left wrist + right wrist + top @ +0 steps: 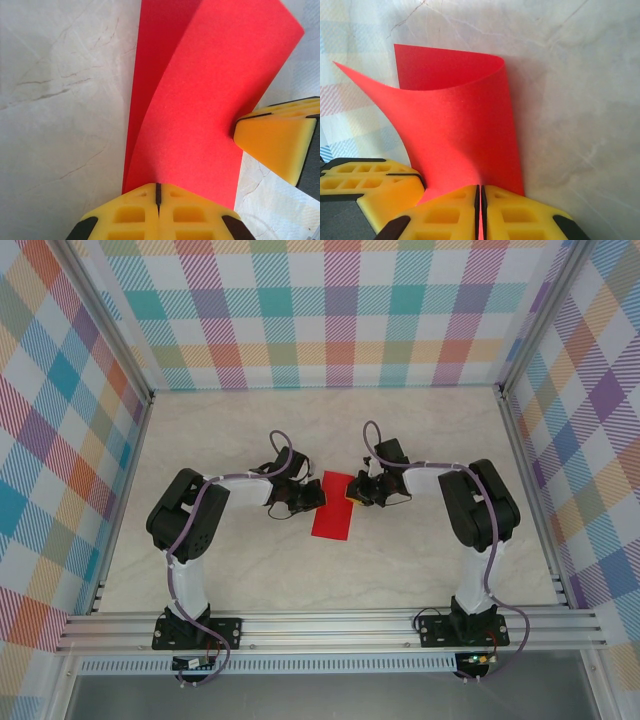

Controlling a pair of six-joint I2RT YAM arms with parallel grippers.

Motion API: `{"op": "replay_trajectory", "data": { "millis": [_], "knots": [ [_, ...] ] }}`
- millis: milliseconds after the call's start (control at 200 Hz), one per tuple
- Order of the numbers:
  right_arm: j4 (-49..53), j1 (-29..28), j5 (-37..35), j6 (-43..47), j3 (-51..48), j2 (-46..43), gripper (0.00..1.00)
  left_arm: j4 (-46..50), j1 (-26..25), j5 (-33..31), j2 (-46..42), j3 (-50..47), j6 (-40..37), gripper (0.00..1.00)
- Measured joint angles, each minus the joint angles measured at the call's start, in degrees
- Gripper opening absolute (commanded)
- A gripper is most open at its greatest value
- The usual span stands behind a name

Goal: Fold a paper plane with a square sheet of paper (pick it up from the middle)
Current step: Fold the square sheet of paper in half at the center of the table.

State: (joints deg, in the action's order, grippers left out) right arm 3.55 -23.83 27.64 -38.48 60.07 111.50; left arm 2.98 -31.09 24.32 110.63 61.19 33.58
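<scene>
While both arms reach in toward the middle of the table point(420, 440), we see the sheet point(334, 515) between them, a narrow red strip from above whose near end lies flat on the pale top. We find the left gripper point(306, 497) at its left edge and the right gripper point(357, 490) at its right edge, the two close together across the far part of the paper

From the left wrist we see that gripper's yellow fingers point(130, 215) pressed together, with only a dark seam between them. The sheet's upper layer rises straight out of their tips, so we take the jaws as clamped on it. That layer bows up and away to the right, and a lower layer lies flat on the table beneath it, showing along the left. The right gripper's yellow tip touches the raised layer's right edge

From the right wrist we see its own fingers point(520, 215) closed on the sheet, a thin red line showing in the seam between them. The paper curls over from there, one corner pointing left, and the left gripper's finger sits against it at the lower left
</scene>
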Motion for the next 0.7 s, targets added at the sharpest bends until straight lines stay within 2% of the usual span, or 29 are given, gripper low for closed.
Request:
{"op": "replay_trajectory", "data": {
  "millis": [435,700],
  "knots": [
    [4.31,0.22,-1.4,1.42,6.23,0.76,0.13,-0.09,0.0,0.02,0.0,-0.13,-0.02,0.0],
    [4.09,0.66,-1.14,1.66,6.47,3.56,0.13,-0.2,0.0,0.02,-0.02,-0.24,-0.07,0.0]
  ]
}}
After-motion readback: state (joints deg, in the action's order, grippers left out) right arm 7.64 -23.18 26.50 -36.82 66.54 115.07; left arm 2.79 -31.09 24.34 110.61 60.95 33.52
